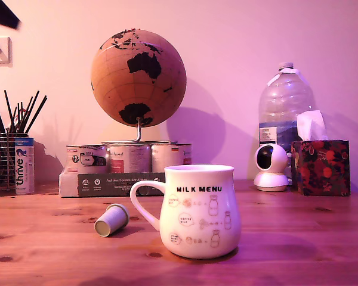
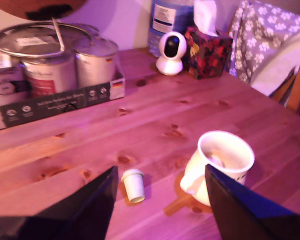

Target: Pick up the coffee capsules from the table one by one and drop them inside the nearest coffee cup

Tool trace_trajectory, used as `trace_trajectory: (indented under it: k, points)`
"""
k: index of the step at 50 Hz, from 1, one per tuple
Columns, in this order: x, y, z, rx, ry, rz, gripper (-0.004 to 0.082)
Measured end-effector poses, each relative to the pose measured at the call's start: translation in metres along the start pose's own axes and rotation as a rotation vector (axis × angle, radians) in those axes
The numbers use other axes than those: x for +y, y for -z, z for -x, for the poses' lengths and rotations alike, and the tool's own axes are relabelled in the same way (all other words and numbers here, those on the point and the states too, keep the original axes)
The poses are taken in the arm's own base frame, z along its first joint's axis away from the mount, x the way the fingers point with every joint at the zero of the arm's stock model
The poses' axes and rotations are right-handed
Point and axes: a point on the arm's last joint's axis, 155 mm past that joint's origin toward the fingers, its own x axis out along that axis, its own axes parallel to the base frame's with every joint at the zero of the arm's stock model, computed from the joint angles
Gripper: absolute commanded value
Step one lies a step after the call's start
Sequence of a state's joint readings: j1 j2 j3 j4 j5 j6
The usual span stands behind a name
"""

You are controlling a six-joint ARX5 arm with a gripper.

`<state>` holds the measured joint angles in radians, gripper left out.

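One capsule [image 2: 132, 184] lies on its side on the table [image 2: 155, 115], just beside the handle of the cup [image 2: 221, 162], not yet picked up. Something pale shows inside the cup in the wrist view, perhaps a capsule already dropped there, though I cannot tell. So at least one pick is left. The arm hangs above the near edge of the table, angled down at the capsule, its fingers [image 2: 97, 200] part open and empty.
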<state>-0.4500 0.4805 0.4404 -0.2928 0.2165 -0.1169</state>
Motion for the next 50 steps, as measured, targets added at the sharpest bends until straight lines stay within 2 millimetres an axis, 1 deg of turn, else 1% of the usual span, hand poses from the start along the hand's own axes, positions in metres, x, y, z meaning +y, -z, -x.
trace_trajectory:
  k: [3,7,12,15,22,32,41,50]
  points:
    - [0.001,0.011,-0.005,0.014,-0.003,0.002,0.0577]
    - [0.003,0.023,-0.011,0.023,-0.013,-0.003,0.0594]
    - [0.007,0.030,-0.015,0.020,-0.035,-0.008,0.0614]
    - [0.009,0.030,-0.017,0.004,-0.043,-0.010,0.0624]
    - [0.016,0.036,-0.021,-0.023,-0.066,-0.014,0.0625]
    - [0.022,0.064,-0.029,0.026,-0.079,-0.019,0.0628]
    - [0.024,0.067,-0.037,0.043,-0.081,-0.026,0.0645]
    - [0.026,0.077,-0.050,0.086,-0.079,-0.022,0.0645]
